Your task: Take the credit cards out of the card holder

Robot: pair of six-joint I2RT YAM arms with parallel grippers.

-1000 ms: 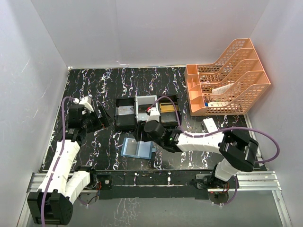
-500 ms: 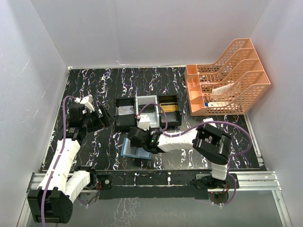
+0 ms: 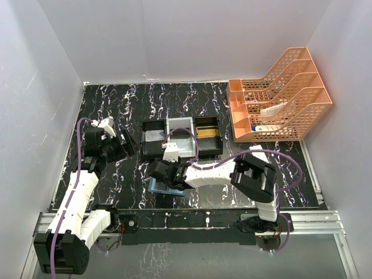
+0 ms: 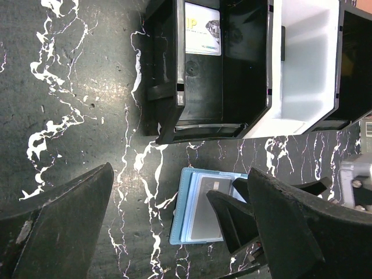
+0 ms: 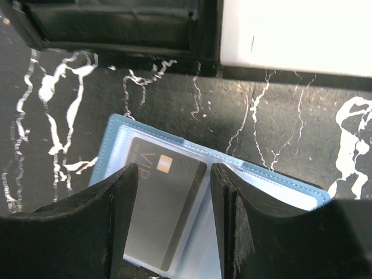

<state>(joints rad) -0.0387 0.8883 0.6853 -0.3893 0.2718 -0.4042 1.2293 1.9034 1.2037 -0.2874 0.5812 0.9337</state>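
Note:
The blue card holder [image 5: 114, 132] lies open on the black marbled table, in front of the tray. A dark grey credit card [image 5: 164, 200] marked VIP sits in its clear pocket. My right gripper [image 5: 174, 224] is open and low over the holder, with one finger on each side of the card. In the top view the right gripper [image 3: 164, 172] covers most of the holder [image 3: 157, 186]. My left gripper [image 4: 180, 232] is open and empty, above the table left of the tray, looking down on the holder [image 4: 185, 203].
A three-compartment tray [image 3: 168, 152] stands behind the holder, with a silver-grey card [image 3: 153, 136] in its left black bin and a gold card [image 3: 207, 132] in its right one. An orange file rack [image 3: 279, 93] stands at the back right.
My right gripper has moved down onto the open card holder. The left arm has not moved.

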